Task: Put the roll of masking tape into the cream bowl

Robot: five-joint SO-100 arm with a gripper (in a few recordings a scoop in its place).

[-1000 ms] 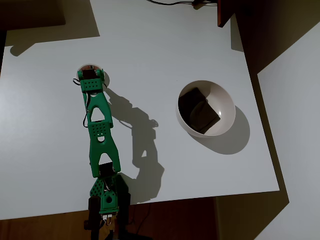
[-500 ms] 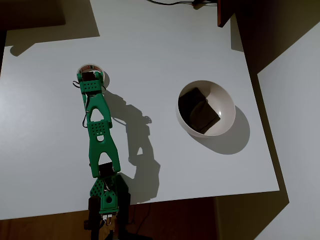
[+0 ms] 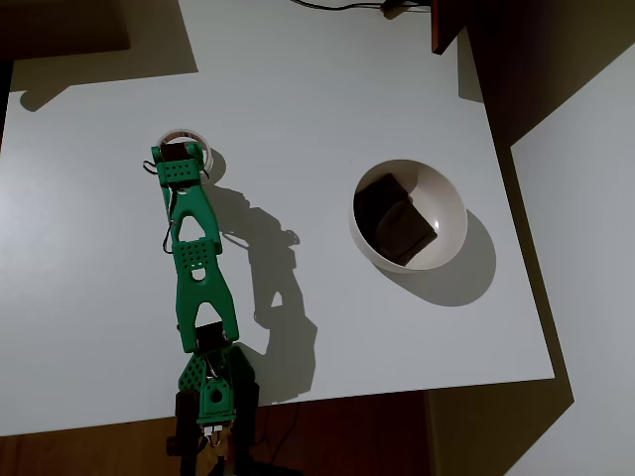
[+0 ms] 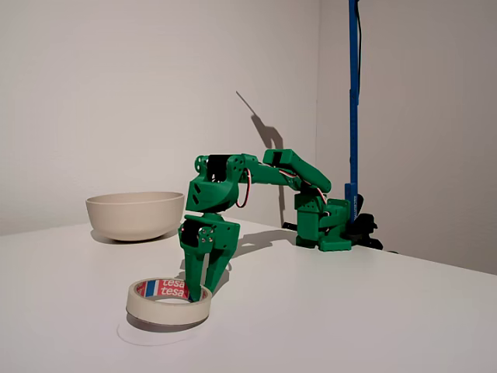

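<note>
One roll of masking tape (image 4: pixel 168 301), one cream bowl (image 3: pixel 451 203) holding a dark block (image 3: pixel 394 219); end effector (image 4: pixel 200 294) narrow, straddling the tape's wall.

Overhead view. We see green arm (image 3: pixel 196 268) stretched from base at bottom edge up across white table (image 3: pixel 317 89). Gripper (image 3: pixel 177 159) at far end, over near side of tape (image 3: pixel 183 142); we cannot tell from above how jaws stand. Tape ring partly hidden under gripper head, upper arc visible. Bowl (image 3: pixel 451 198) well apart to right of arm, near table's right edge. Dark brown block (image 3: pixel 395 218) lies inside bowl. We note arm's shadow on table between arm and bowl.
</note>
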